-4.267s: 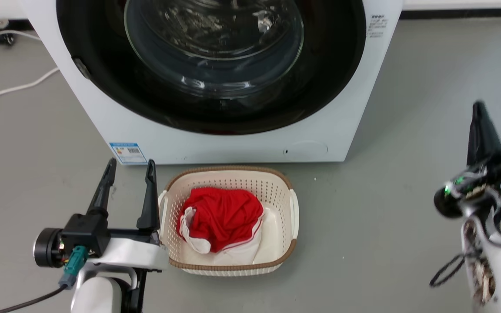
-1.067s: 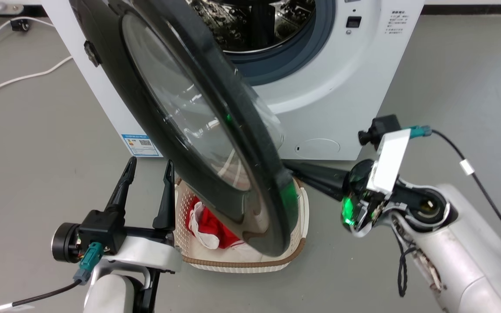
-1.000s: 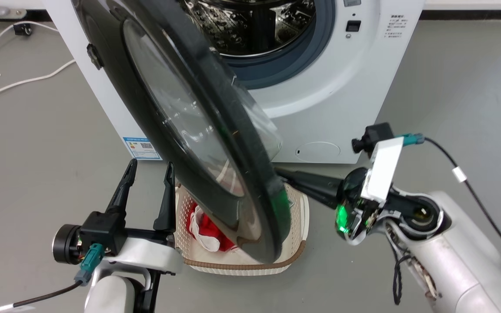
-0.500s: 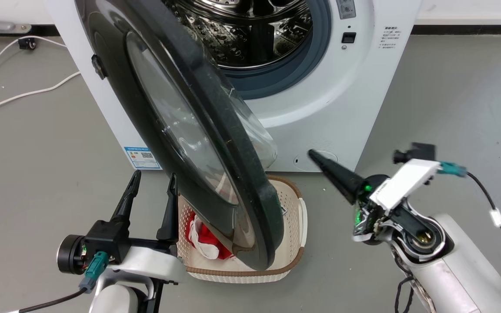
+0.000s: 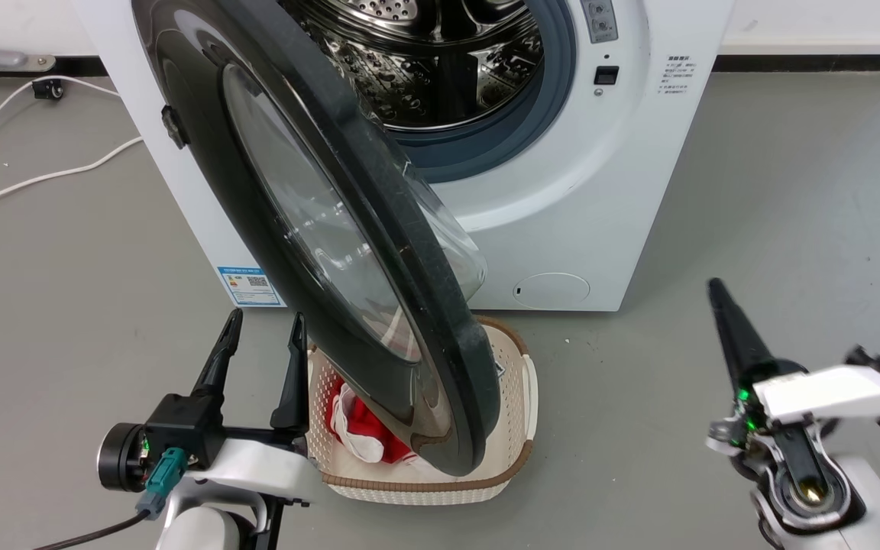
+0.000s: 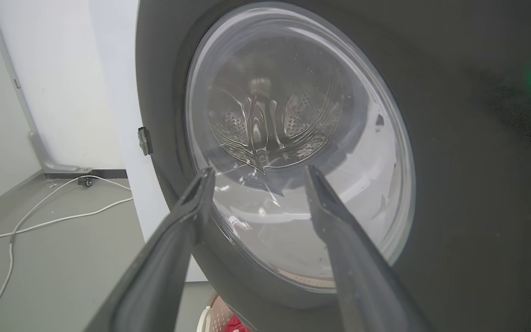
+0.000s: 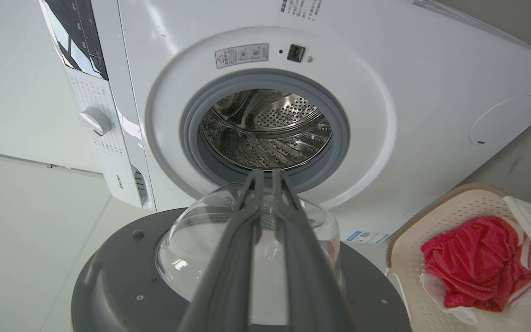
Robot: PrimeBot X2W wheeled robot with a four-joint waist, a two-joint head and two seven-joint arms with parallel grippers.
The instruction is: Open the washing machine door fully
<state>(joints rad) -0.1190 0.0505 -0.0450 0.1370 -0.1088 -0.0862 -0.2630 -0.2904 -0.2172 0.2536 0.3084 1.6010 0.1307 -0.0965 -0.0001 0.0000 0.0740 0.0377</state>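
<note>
The washing machine door (image 5: pixel 195 145), a glossy black ring with a bulging clear glass bowl, stands swung out from the white machine, hinged at its left. Behind it the steel drum mouth (image 5: pixel 448 69) is exposed. My left gripper (image 5: pixel 264 325) is open, low beside the door's outer face, touching nothing. The left wrist view has the open gripper (image 6: pixel 258 173) pointing at the door's glass (image 6: pixel 293 152). My right gripper (image 5: pixel 715 290) is shut on nothing and points up over the floor, well right of the door. In the right wrist view the shut gripper (image 7: pixel 268 174) faces the door's inner bowl (image 7: pixel 191 235).
A cream laundry basket (image 5: pixel 516 458) holding red cloth (image 5: pixel 360 428) sits on the floor under the door's lower edge. White cables (image 5: pixel 27 179) trail across the floor at the left. A small round flap (image 5: pixel 551 290) sits low on the machine. Grey floor spreads out at the right.
The door, shut at first, now stands swung out. Over the last second my right gripper has pulled away from behind the door's edge to the right and turned upward. The left gripper has kept still.
</note>
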